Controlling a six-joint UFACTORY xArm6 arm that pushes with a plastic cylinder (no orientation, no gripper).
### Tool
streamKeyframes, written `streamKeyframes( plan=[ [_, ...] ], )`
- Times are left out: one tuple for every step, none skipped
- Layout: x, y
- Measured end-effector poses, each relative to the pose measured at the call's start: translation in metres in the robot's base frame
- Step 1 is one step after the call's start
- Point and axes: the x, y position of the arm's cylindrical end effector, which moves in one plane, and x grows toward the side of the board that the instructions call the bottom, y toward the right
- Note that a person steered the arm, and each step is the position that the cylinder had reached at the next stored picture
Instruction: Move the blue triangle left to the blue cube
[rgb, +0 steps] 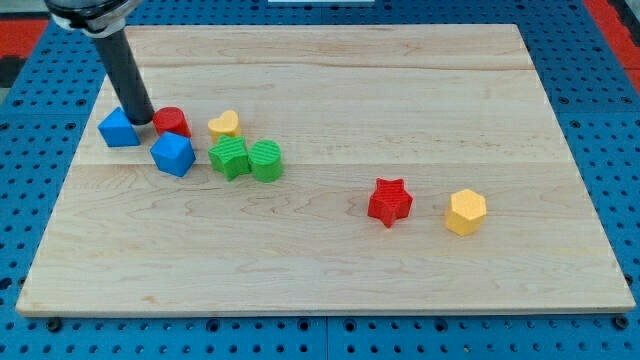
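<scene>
One wooden board (400, 110) fills most of the camera view, lying on a blue perforated surface (620, 150) that shows around its edges. Next in size is the dark rod (125, 75), which comes down from the view's top left and leans slightly toward the view's right as it descends. My tip (143, 121) rests on the board in the narrow gap between the blue triangle (119, 128) on its left and a red block (172, 122), rounded on top, on its right; it looks to be touching or almost touching the triangle's right edge, though I cannot tell which. Being a bare rod, the tip holds nothing and has nothing to open or close. The blue triangle sits near the board's left edge, in the upper left part of the view. The blue cube (173, 154) lies just below and to the right of the triangle, close to it but apart, and just under the red block. Right of the cube, two green blocks stand touching side by side: a green star-like block (229, 157) and a green cylinder (266, 160). A yellow heart-shaped block (224, 124) sits just above them, beside the red block. Well apart, toward the view's right, a red star (389, 202) and a yellow hexagon (466, 212) stand near each other.
</scene>
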Motion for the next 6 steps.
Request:
streamKeyframes(
  plan=[
    [-0.035,-0.03],
    [-0.001,-0.069],
    [0.022,0.001],
    [0.037,0.059],
    [0.061,0.06],
    [0.072,0.074]
  ],
)
